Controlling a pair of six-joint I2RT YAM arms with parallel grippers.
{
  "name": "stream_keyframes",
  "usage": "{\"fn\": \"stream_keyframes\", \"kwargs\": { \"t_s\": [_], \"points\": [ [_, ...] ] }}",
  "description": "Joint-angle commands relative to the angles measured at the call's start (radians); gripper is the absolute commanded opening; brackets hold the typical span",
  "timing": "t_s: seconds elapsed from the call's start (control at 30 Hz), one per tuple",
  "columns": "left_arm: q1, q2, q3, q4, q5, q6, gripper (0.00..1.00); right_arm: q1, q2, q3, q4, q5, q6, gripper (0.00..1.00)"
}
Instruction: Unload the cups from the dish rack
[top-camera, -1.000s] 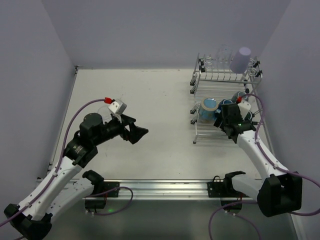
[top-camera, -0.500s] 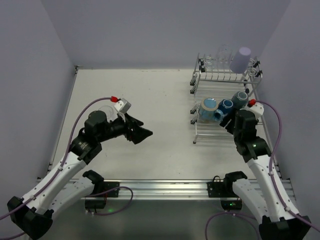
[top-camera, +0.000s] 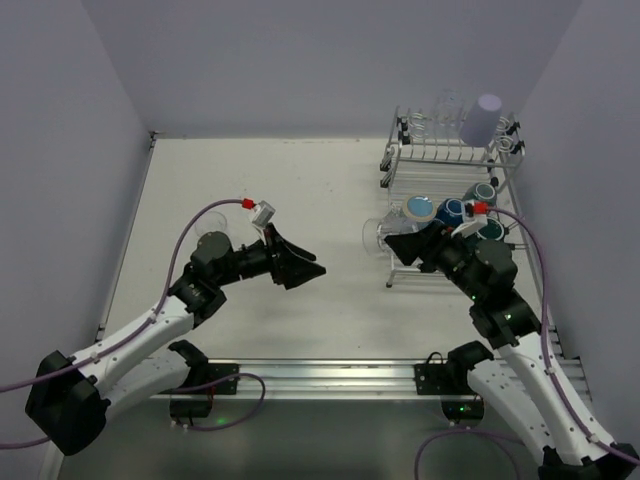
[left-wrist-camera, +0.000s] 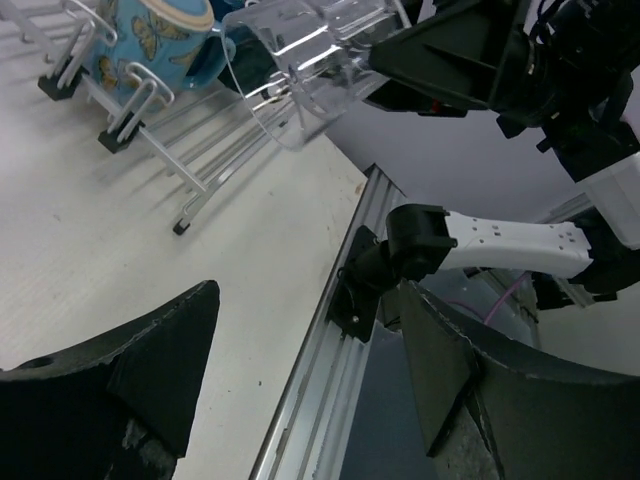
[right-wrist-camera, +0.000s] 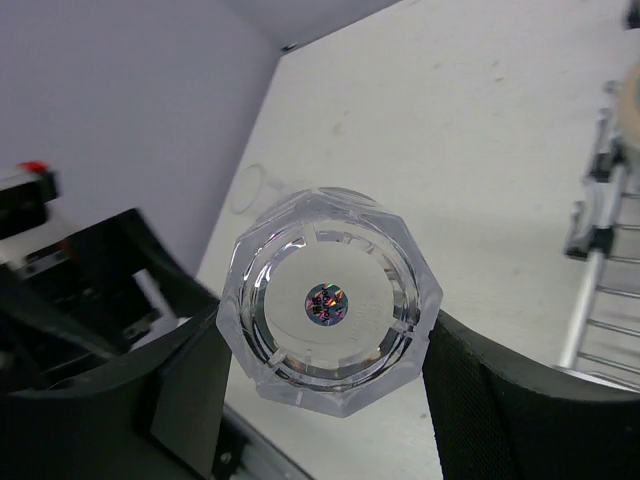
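Observation:
The dish rack (top-camera: 446, 160) stands at the back right. A lavender tumbler (top-camera: 482, 118) and clear glasses (top-camera: 440, 115) sit on its top tier. Blue and teal mugs (top-camera: 420, 209) lie on its lower tier. My right gripper (top-camera: 392, 243) is shut on a clear faceted glass (top-camera: 377, 235), held in the air just left of the rack. The right wrist view looks into that glass's base (right-wrist-camera: 330, 300) between the fingers (right-wrist-camera: 500, 400). My left gripper (top-camera: 305, 270) hangs open and empty a short way left of the glass (left-wrist-camera: 300, 70), pointing at it.
Another clear glass (top-camera: 212, 238) stands on the table at the left, beside the left arm. A butterfly-patterned mug (left-wrist-camera: 150, 40) shows in the rack's lower tier (left-wrist-camera: 150, 110). The metal rail (top-camera: 320, 375) runs along the near edge. Grey walls close in three sides.
My right gripper shut on the clear glass, drew it out of the rack and carried it left. My left gripper moved right toward it, its fingers narrowing a little.

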Motion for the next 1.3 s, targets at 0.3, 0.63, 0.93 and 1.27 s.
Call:
{"fn": "stream_keyframes", "kwargs": {
  "t_s": [0.3,0.63,0.93,1.27],
  "points": [
    [-0.052,0.149,-0.081,0.510,-0.048,-0.238,0.71,0.133,0.127,-0.076,0.454,-0.287,0.174,0.35],
    [-0.096,0.204,-0.093,0.601,-0.060,-0.262,0.57,0.201,0.213,-0.127,0.584,-0.331,0.225,0.35],
    [-0.095,0.104,-0.020,0.277,-0.246,-0.108,0.00,0.244,0.297,-0.148,0.612,-0.318,0.227,0.87],
    [0.148,0.195,0.480,-0.783,-0.657,0.313,0.00,0.244,0.151,-0.128,0.259,-0.077,0.044,0.99]
  ]
}}
